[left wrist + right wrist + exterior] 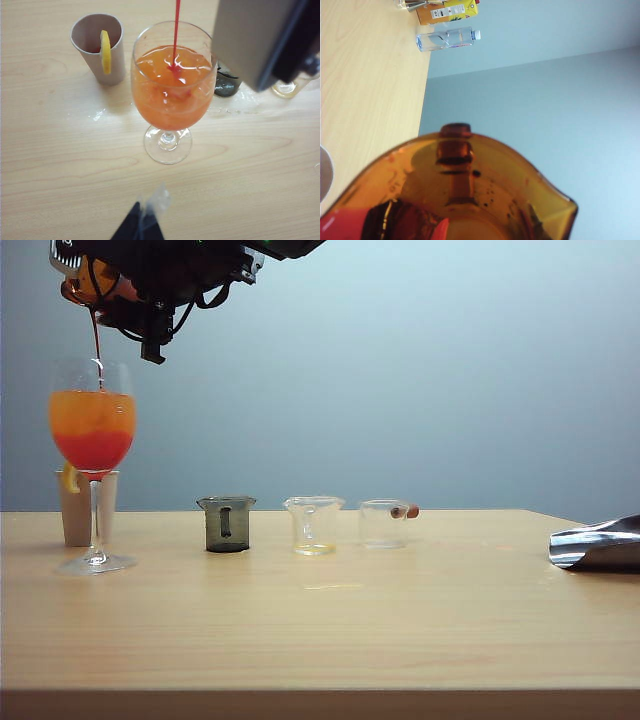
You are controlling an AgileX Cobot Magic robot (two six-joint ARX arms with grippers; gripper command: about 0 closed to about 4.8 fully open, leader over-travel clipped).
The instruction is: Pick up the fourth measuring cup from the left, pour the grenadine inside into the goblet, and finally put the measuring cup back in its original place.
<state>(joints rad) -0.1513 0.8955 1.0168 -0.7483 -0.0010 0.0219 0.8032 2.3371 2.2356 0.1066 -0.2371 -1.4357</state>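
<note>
Right gripper (110,285) pinching tipped amber cup (455,200) above bench's left end, syrup (176,30) streaming into goblet (92,430), left gripper (140,225) hovering nearby, jaws shut.

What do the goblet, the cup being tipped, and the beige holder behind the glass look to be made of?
Goblet: clear glossy glass, likely; highlights and liquid show through.
Fourth measuring cup, tipped in the right tool: amber translucent plastic, probably, with a moulded handle.
Holder: matte beige, seemingly paper or card.
Left tool: dark, low in its own view.
</note>
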